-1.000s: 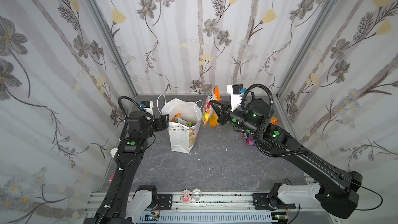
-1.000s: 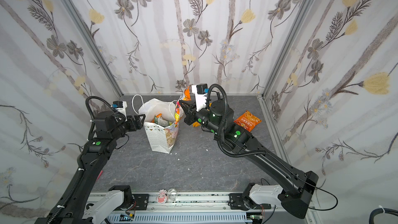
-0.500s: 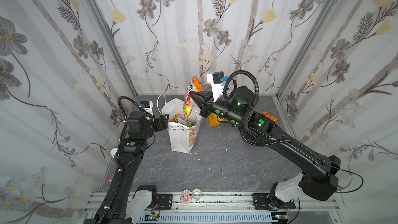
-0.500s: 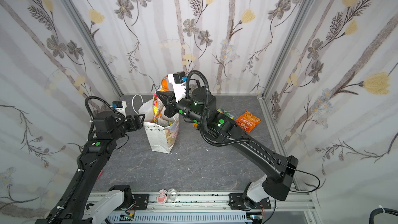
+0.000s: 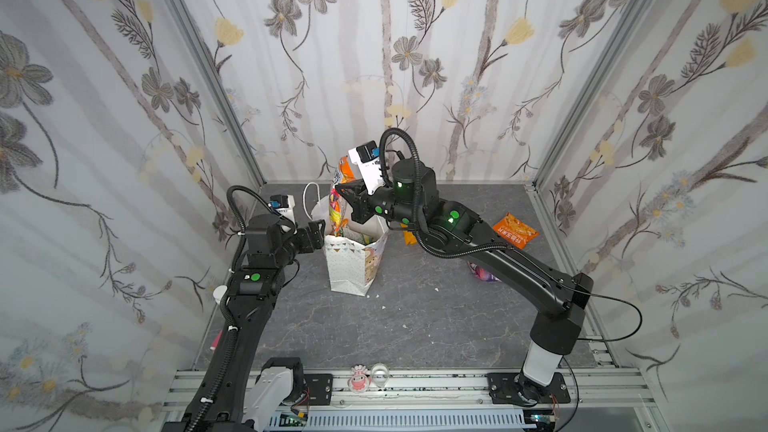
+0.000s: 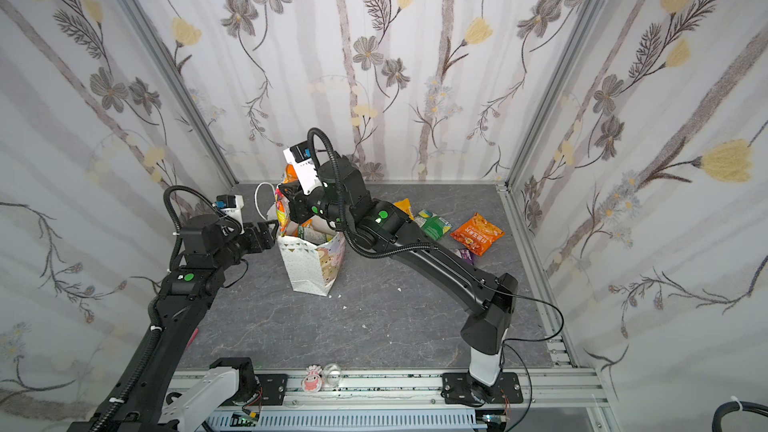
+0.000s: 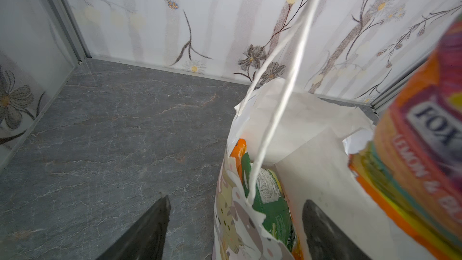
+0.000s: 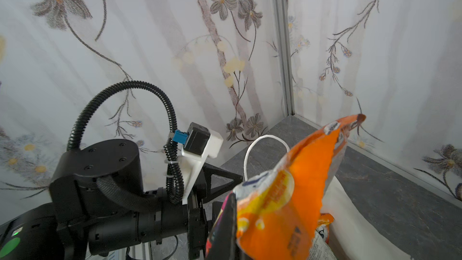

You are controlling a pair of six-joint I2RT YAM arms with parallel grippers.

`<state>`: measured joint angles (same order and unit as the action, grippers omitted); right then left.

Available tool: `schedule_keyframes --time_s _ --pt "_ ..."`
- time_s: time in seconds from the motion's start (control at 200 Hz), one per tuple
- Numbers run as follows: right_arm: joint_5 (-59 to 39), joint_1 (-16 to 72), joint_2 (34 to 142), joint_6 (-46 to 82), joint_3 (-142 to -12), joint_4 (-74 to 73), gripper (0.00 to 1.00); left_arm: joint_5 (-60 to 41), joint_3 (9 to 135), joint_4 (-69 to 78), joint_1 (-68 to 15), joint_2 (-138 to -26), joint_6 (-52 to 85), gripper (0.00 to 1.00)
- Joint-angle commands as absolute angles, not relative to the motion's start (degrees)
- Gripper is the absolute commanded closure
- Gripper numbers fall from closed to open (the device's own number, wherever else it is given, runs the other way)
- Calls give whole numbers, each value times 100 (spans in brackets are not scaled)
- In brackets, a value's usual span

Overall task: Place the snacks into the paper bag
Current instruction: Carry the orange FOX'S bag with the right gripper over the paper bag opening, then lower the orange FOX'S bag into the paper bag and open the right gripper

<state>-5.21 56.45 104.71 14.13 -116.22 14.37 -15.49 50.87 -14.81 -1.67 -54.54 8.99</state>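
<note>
The white paper bag (image 5: 353, 261) (image 6: 311, 263) stands upright left of centre. My right gripper (image 5: 347, 197) (image 6: 287, 198) (image 8: 232, 221) is shut on an orange FOX'S packet (image 5: 334, 211) (image 6: 283, 214) (image 8: 295, 196) (image 7: 420, 146), which hangs upright over the bag's mouth. My left gripper (image 5: 318, 232) (image 6: 270, 232) (image 7: 236, 201) is open at the bag's left rim. A green packet (image 7: 272, 201) sits in the bag. On the floor to the right lie an orange chip bag (image 5: 514, 230) (image 6: 477, 234), a green packet (image 6: 432, 224), a yellow-orange one (image 6: 405, 206) and a purple one (image 6: 465, 255).
Flowered walls close in at the back and on both sides. A pink figurine (image 5: 359, 380) and a clear cup (image 5: 379, 374) sit on the front rail. White crumbs dot the grey floor (image 5: 415, 326) in front of the bag. The bag's cord handle (image 7: 275, 83) arches up.
My right arm has carried the orange packet leftward, from right of the bag to over its mouth. The left arm and the bag have stayed put.
</note>
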Motion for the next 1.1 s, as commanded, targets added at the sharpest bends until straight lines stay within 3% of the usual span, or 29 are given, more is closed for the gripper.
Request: schedule_keyframes --time_s 0.0,0.225,1.094 --pt "-728 5532 10645 1136 -11772 1504 100 -1507 5080 -1442 -167 -5452 829 17" --pt "-998 5179 10931 1227 -11776 1559 100 -1476 5080 -1450 -172 -5440 818 17" --pt "-43 5236 11214 556 -11777 1943 100 -1406 5089 -1470 -167 -5449 775 17"
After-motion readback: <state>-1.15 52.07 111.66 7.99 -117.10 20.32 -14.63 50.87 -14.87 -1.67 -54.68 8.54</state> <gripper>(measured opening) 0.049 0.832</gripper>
